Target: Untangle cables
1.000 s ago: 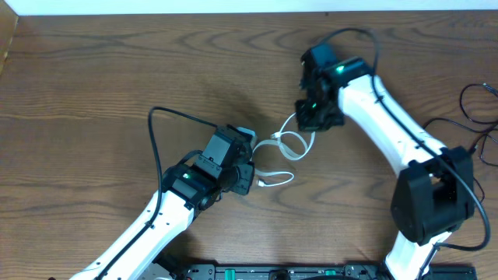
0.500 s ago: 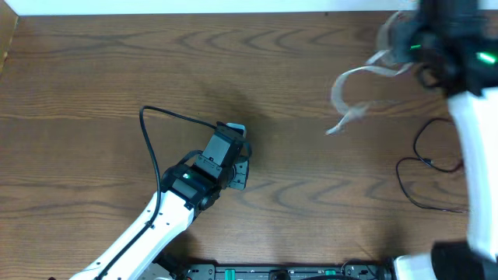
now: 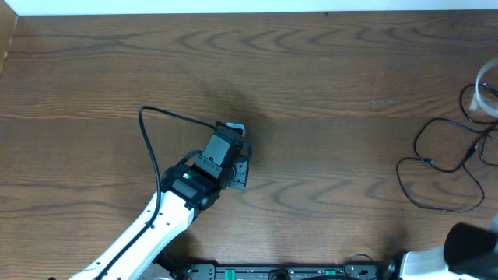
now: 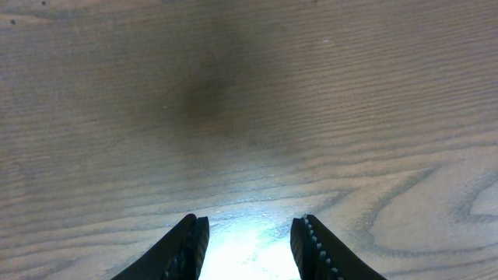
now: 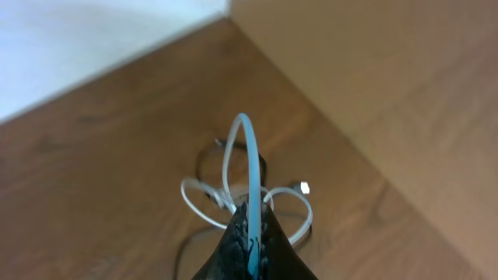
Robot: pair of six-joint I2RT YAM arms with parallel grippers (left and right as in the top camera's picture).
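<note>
- The wooden table [image 3: 327, 70] is filling nearly the whole overhead view, its brown grain running left to right; a white wall [image 3: 233, 6] is showing as a thin strip along the top edge.
- The left gripper [image 4: 249, 225] is hovering low over bare wood in the centre-left of the overhead view. Its jaws are standing partly apart with nothing between them.
- In the left wrist view, a bright patch of light [image 4: 249, 253] is falling on the wood between the fingers, and a soft dark shadow [image 4: 206, 101] is lying above it.
- The right gripper [image 5: 250, 229] is pinching the white cable [image 5: 247, 148] between fully closed jaws. The cord is arching up out of the fingertips, and its loops and small plug [image 5: 303, 187] are hanging beyond them.
- The black cable [image 3: 436, 167] is lying in loose loops on the table at the right edge of the overhead view.
- In the right wrist view, a tan panel [image 5: 389, 78] is bordering the table on the right.
</note>
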